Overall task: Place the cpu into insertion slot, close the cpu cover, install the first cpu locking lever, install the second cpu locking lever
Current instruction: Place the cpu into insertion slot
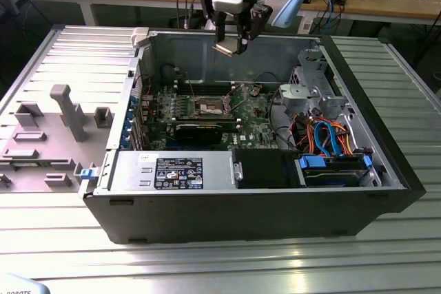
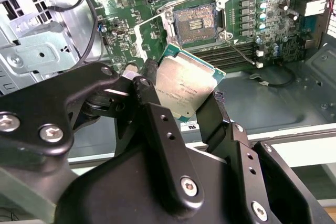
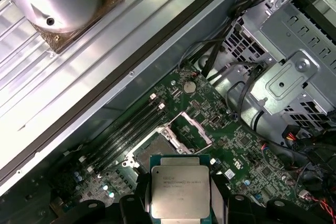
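Note:
My gripper point(image 1: 231, 45) hangs above the open computer case, shut on the cpu point(image 1: 224, 48), a small square chip with a silvery top. In the second wrist view the cpu point(image 2: 184, 85) sits tilted between the two black fingers point(image 2: 149, 85), well above the green motherboard point(image 2: 121, 9). The insertion slot point(image 2: 195, 22) lies bare below it, with a dark centre and a silver rim. In the first wrist view the cpu cover point(image 3: 198, 126) stands swung up beside the insertion slot point(image 3: 148, 148), just past the cpu point(image 3: 180, 191). From the exterior view the slot point(image 1: 210, 107) is mid-board.
Long black memory slots point(image 3: 126, 127) run beside the socket. A silver drive cage point(image 1: 313, 91) with orange and blue cables point(image 1: 327, 135) fills the case's side at the exterior view's right. The power supply point(image 1: 172, 170) lines the near wall. A grey fixture point(image 1: 65, 111) stands outside.

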`<state>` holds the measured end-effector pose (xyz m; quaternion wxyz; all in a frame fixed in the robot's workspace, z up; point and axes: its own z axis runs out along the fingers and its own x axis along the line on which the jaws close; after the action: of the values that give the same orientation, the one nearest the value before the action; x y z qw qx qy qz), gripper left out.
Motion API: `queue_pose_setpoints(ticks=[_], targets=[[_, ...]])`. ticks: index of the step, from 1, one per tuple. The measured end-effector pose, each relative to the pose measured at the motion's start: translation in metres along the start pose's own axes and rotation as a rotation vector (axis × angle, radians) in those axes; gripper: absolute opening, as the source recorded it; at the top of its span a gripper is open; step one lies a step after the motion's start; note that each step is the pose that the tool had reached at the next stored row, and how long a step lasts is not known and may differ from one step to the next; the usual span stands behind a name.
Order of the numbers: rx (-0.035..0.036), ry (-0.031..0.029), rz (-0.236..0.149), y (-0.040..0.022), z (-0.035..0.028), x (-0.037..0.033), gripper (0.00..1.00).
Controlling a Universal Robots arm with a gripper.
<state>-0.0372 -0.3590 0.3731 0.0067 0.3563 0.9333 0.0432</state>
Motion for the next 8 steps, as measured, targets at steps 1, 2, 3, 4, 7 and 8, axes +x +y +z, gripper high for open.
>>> queue_pose_setpoints(ticks=[1, 2, 3, 4, 7, 8], targets=[[0.0002, -0.0005, 0.005, 0.0, 0.0001, 0.0, 0.55], [0.0, -0.0013, 0.013, 0.0, 0.0007, 0.0, 0.55], [-0.0002, -0.0029, 0.032, -0.0001, 0.0012, 0.0, 0.55], [-0.0005, -0.0045, 0.049, -0.0001, 0.0015, 0.0, 0.55], [-0.0013, -0.0076, 0.086, -0.0002, 0.0019, 0.0, 0.55], [-0.0013, -0.0082, 0.094, -0.0002, 0.0019, 0.0, 0.55]])
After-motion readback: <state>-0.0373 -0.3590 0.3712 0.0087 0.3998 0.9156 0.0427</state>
